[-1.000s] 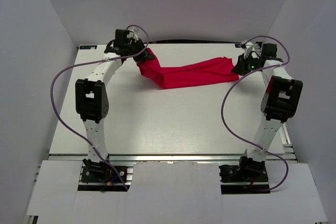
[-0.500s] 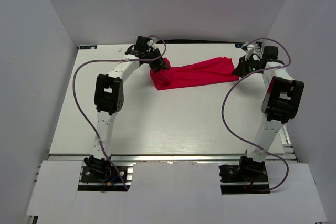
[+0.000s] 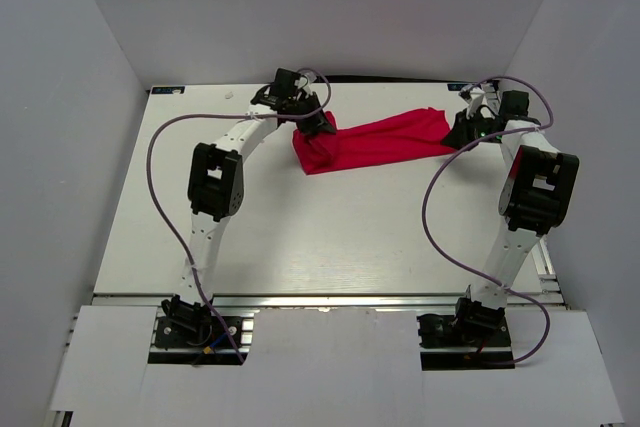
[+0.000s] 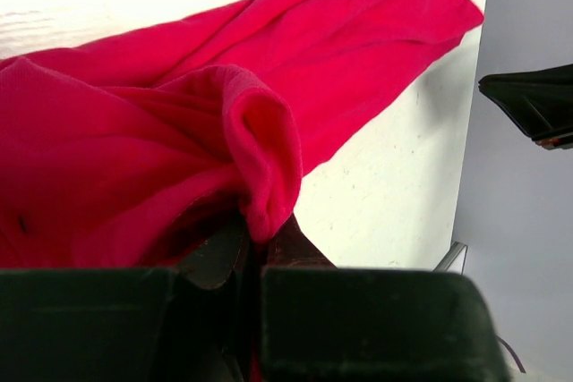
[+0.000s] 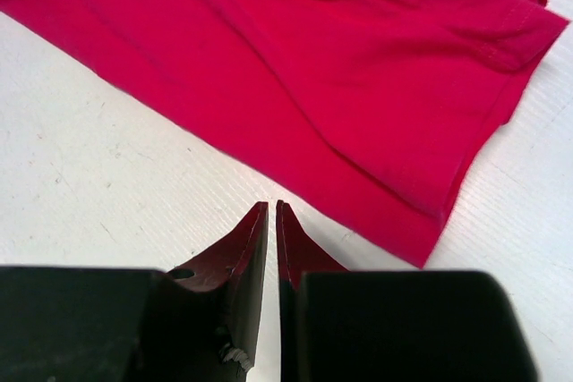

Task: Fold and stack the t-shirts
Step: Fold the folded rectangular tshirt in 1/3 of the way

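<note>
The red t-shirt (image 3: 375, 142) lies bunched in a long band across the far part of the table. My left gripper (image 3: 318, 127) is shut on its left end. In the left wrist view a fold of the t-shirt (image 4: 358, 60) is pinched between the left gripper's (image 4: 260, 225) jaws and lifted slightly. My right gripper (image 3: 458, 132) sits at the shirt's right end. In the right wrist view the right gripper (image 5: 272, 207) is shut with nothing between its jaws, over bare table just short of the hem of the t-shirt (image 5: 358, 69).
The white table (image 3: 300, 237) is boxed in by white walls at the left, back and right. A purple cable (image 3: 160, 197) loops out from each arm. The right gripper's dark tip (image 4: 533, 109) shows at the far right of the left wrist view.
My left gripper has moved right along the back of the table with the shirt's left end, shortening and bunching the band. The right arm has stayed put.
</note>
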Controlling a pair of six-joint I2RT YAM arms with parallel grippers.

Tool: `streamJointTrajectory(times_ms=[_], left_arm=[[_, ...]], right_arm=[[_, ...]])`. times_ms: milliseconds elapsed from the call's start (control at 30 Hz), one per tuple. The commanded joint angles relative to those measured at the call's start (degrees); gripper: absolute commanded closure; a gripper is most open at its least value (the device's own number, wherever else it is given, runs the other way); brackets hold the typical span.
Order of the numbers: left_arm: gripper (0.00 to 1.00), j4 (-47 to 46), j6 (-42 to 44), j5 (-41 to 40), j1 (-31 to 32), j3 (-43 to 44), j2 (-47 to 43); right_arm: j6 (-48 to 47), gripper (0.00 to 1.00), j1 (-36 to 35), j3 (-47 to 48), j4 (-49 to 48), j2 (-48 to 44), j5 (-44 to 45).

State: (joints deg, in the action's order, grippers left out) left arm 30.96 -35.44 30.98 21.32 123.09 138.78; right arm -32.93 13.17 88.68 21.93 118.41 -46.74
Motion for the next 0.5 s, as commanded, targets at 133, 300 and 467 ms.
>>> streamJointTrajectory(times_ms=[133, 300, 467], left_arm=[[1.0, 1.1, 0.0, -0.7, 2.5, 1.3, 0.3], [1.0, 2.8, 0.1, -1.8, 2.9, 1.1, 0.9], [1.0, 3.3, -0.7, -2.6, 3.4, 0.8, 1.1]], right_arm=[[0.6, 0.86, 0.4, -0.9, -1.5, -3.4, -1.6], [0.6, 0.86, 0.4, -1.3, -1.5, -3.4, -1.7], [0.9, 0.86, 0.4, -1.5, -1.7, -3.3, -1.9]])
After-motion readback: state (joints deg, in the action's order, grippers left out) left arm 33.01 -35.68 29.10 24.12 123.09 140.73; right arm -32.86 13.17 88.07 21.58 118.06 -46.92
